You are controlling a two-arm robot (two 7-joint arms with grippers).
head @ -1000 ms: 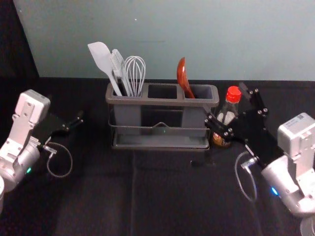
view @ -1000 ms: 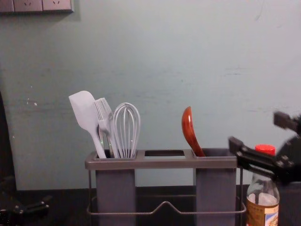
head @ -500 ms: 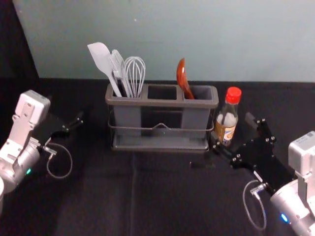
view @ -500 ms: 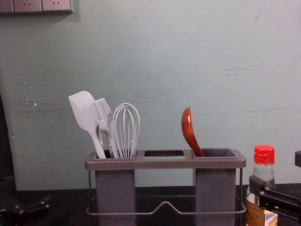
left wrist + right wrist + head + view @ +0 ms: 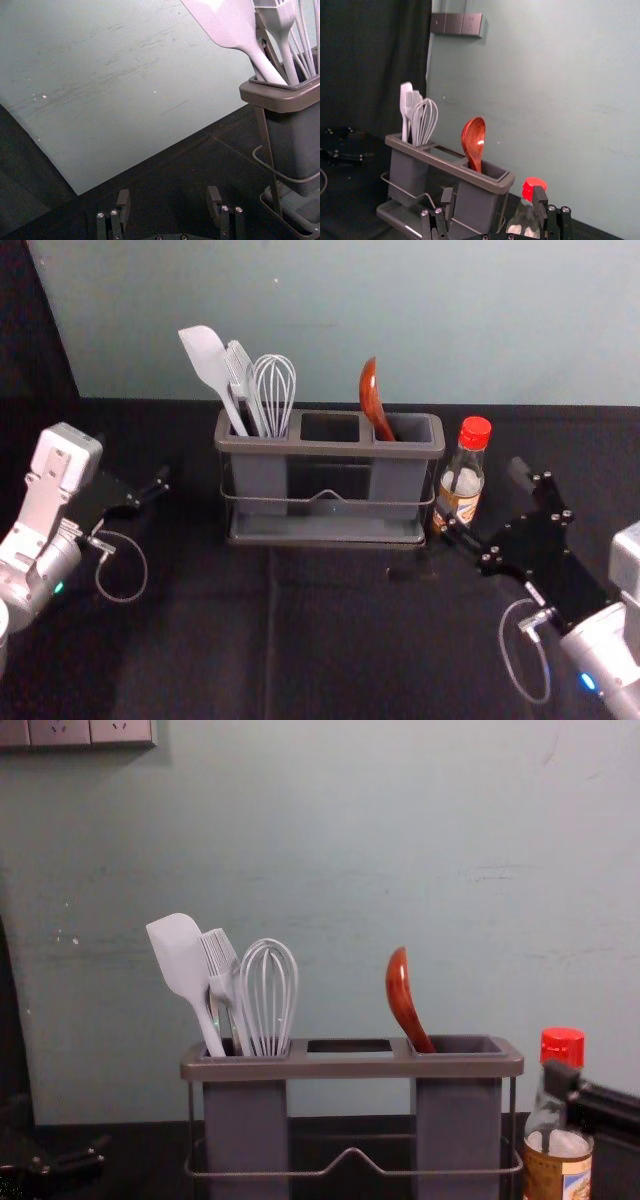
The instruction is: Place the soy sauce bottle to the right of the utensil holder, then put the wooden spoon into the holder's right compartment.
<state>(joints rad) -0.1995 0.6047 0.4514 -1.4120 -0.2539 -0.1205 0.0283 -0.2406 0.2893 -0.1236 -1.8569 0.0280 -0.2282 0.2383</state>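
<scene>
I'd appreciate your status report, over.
Right gripper open, near soy sauce bottle; left gripper open, left of holder. Bottle upright, right of holder; wooden spoon in right compartment. Possible snag: bottle close to right gripper.

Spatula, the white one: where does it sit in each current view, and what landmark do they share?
Head view: spatula, upper left.
Chest view: left of centre.
Left wrist view: at the holder's near end.
Right wrist view: at the holder's far end.
Shared landmark: the holder, with the spatula leaning out.
</scene>
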